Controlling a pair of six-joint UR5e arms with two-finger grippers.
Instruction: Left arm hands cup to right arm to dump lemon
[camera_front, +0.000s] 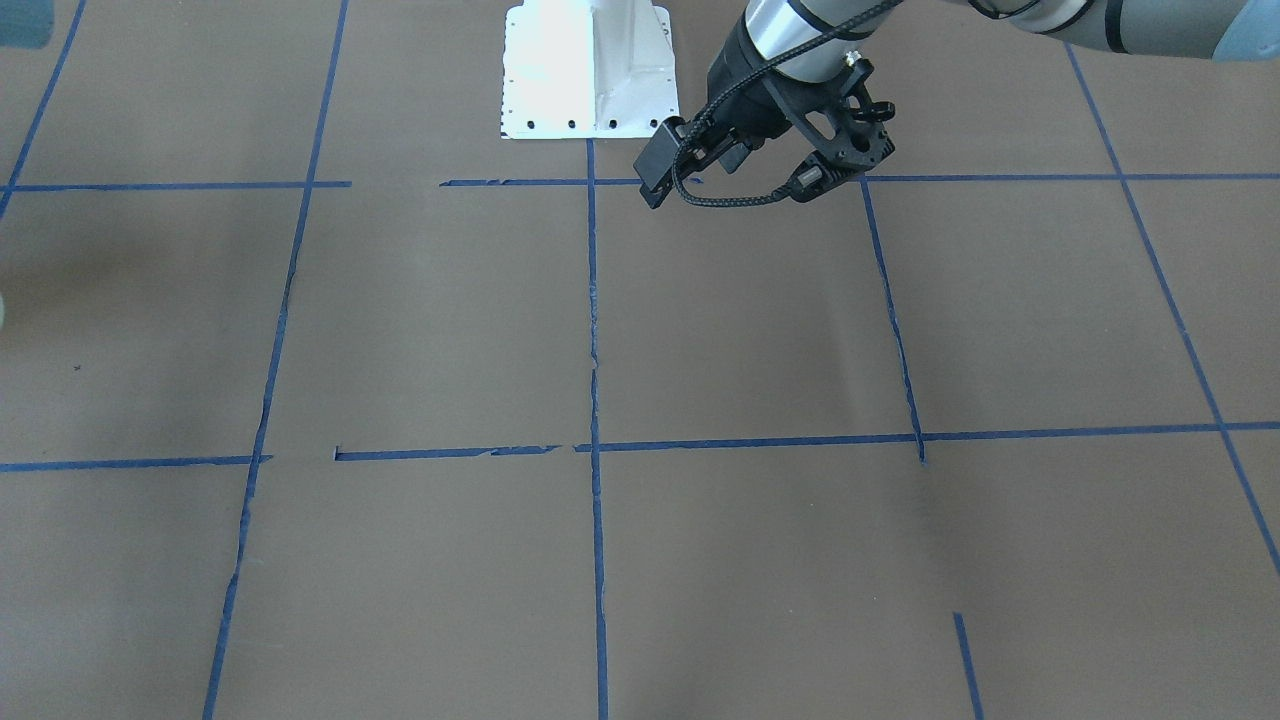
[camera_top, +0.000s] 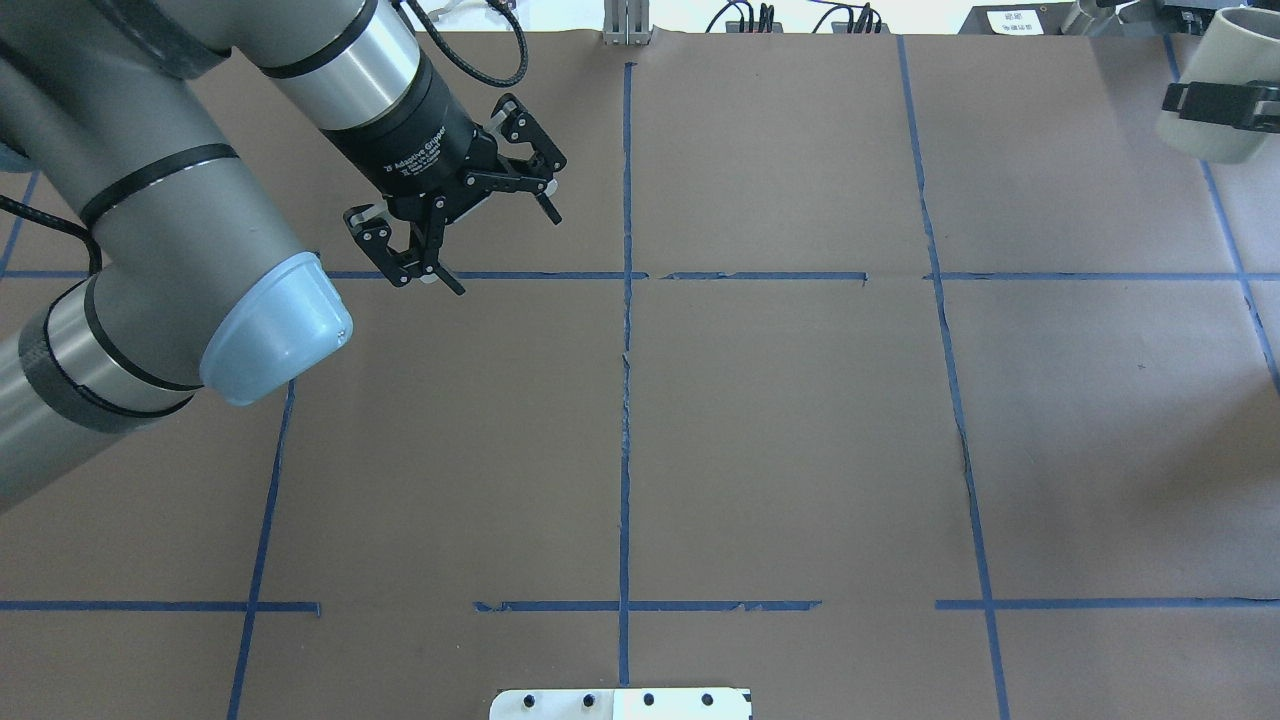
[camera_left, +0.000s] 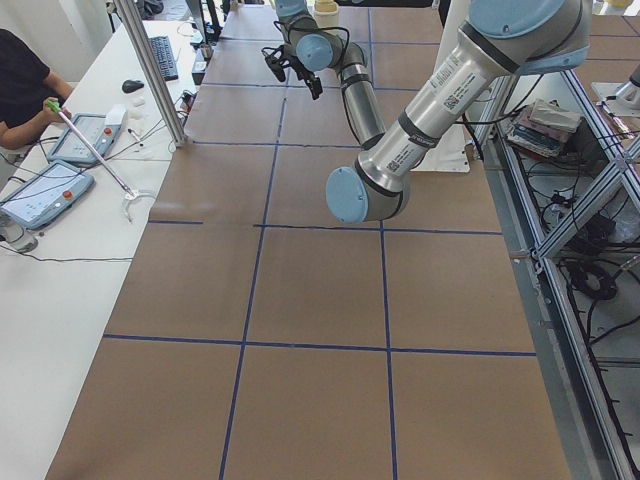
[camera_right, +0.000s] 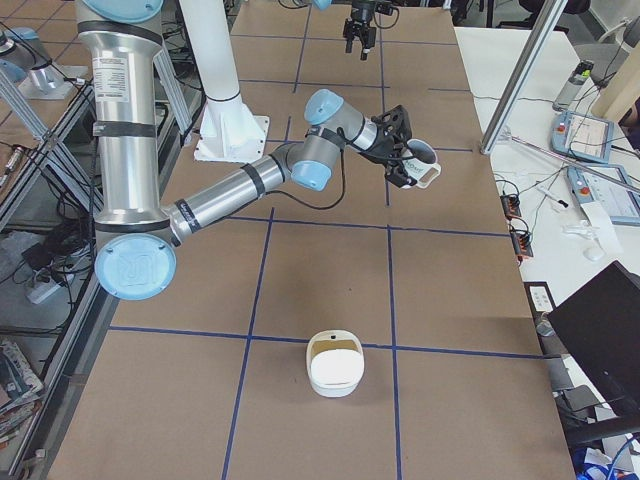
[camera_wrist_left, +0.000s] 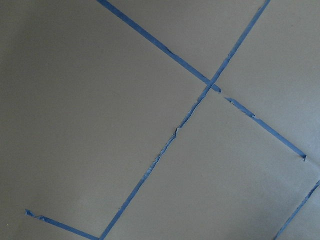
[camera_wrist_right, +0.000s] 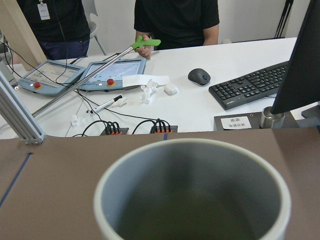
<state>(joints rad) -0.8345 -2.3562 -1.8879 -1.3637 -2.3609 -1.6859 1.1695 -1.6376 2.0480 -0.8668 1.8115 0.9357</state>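
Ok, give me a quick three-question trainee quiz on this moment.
1. Fill in: the left gripper has its jaws ____ (open or shut).
2. What grips the cup? A) the left gripper B) the right gripper C) nothing, it stands on the table
3. True or false: the left gripper is holding the cup.

Key: 1 open; 2 B; 3 false.
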